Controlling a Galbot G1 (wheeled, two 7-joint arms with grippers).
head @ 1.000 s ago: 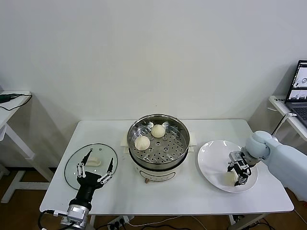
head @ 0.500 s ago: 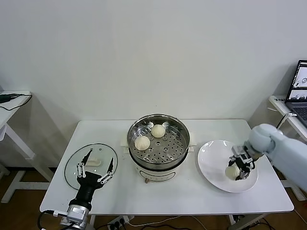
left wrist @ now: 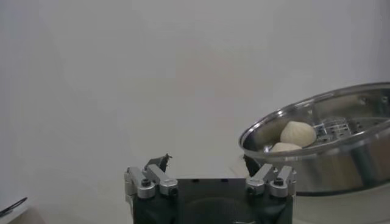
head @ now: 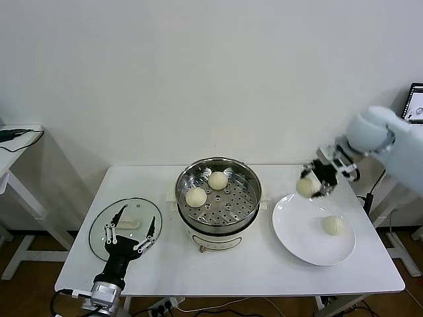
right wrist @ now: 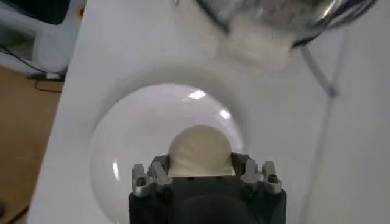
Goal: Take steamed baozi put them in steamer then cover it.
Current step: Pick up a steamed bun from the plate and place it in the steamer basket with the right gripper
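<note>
Right gripper (head: 316, 179) is raised above the table, over the white plate (head: 297, 228), right of the steamer (head: 219, 198). Its fingers are clamped on one baozi (head: 307, 187); the right wrist view confirms a cream bun (right wrist: 201, 150) seated between the two finger pads, w/ the plate (right wrist: 128, 140) directly below and clear of it. Bun is off the plate surface, not touching it.

One more baozi (head: 332, 225) lies on the plate, right of centre, upright as far as can be told.

Steamer sits mid-table on its white base, lid off. Perforated tray holds two baozi: one (head: 196, 197) toward the front-left, one (head: 218, 180) toward the back, near each other but apart. Left wrist view shows the same pot rim (left wrist: 317, 115) w/ two buns (left wrist: 297, 133) inside.

Glass lid (head: 100, 228) rests flat on the table at the left, well apart from the steamer, white handle (head: 129, 224) up.

Left gripper (head: 132, 232) is held well up at the front-left edge of the table, over the near side of the lid, fingers spread wide, nothing between them. The fingertips are clear of the glass.

Table (head: 264, 271) is white, set against a plain white wall. Laptop (head: 415, 102) partly visible at far right.
</note>
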